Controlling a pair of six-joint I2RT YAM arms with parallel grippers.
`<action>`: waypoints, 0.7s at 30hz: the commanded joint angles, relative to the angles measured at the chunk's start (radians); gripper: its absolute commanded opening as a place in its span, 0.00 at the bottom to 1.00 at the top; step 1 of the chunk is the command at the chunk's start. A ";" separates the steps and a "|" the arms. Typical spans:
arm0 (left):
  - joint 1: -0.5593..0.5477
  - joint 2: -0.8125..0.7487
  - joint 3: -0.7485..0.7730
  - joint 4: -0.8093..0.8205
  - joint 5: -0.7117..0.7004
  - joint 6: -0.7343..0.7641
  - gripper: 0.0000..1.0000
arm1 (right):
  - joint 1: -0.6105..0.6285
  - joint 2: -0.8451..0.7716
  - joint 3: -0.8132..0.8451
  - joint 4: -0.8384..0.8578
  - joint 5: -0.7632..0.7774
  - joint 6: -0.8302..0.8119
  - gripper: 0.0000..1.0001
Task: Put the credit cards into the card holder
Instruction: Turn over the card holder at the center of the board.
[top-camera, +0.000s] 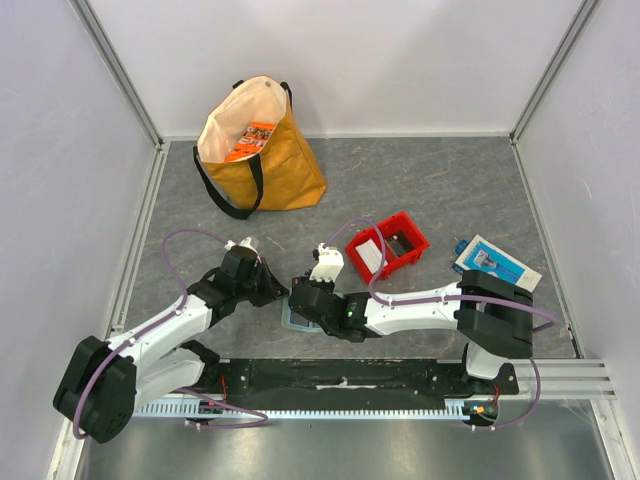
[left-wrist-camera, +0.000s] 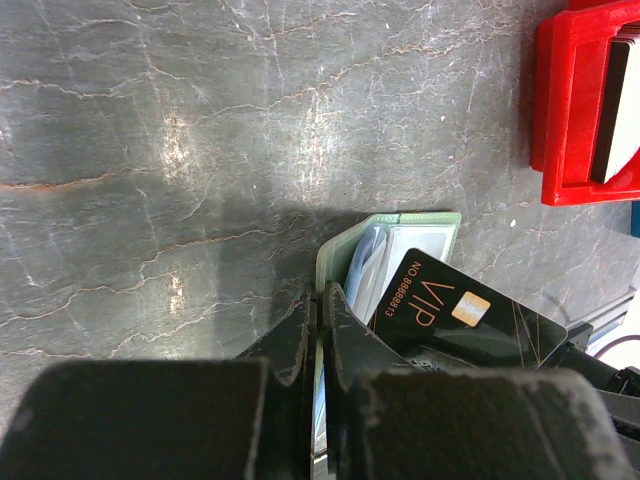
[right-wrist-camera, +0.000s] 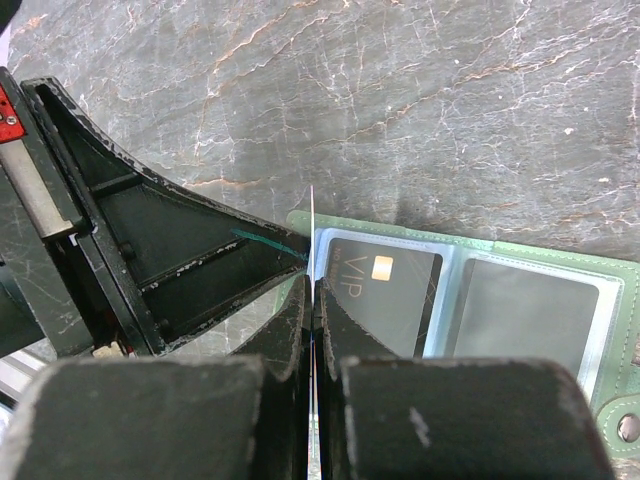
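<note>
The pale-green card holder (right-wrist-camera: 560, 262) lies open on the grey table, and also shows in the left wrist view (left-wrist-camera: 400, 222) and the top view (top-camera: 297, 321). A black VIP card (right-wrist-camera: 385, 290) sits in its left clear pocket; the pocket to its right looks dark. My left gripper (left-wrist-camera: 320, 292) is shut on the holder's left edge. My right gripper (right-wrist-camera: 313, 283) is shut on a thin black credit card (right-wrist-camera: 312, 225), seen edge-on, upright at the holder's left edge beside the VIP pocket. In the top view both grippers, left (top-camera: 276, 292) and right (top-camera: 300, 300), meet over the holder.
A red plastic bin (top-camera: 402, 240) with more cards (top-camera: 368, 253) stands right of the grippers, also in the left wrist view (left-wrist-camera: 562, 110). A blue-and-white box (top-camera: 497, 262) lies far right. A yellow tote bag (top-camera: 260, 155) stands at the back left.
</note>
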 joint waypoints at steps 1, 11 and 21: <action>0.003 -0.013 -0.002 0.004 0.013 -0.015 0.02 | 0.006 -0.041 0.019 0.016 0.057 0.021 0.00; 0.003 -0.015 -0.001 0.004 0.016 -0.014 0.02 | 0.006 -0.044 0.018 0.027 0.059 0.022 0.00; 0.003 -0.016 0.001 0.002 0.014 -0.015 0.02 | 0.007 -0.028 0.016 0.014 0.051 0.033 0.00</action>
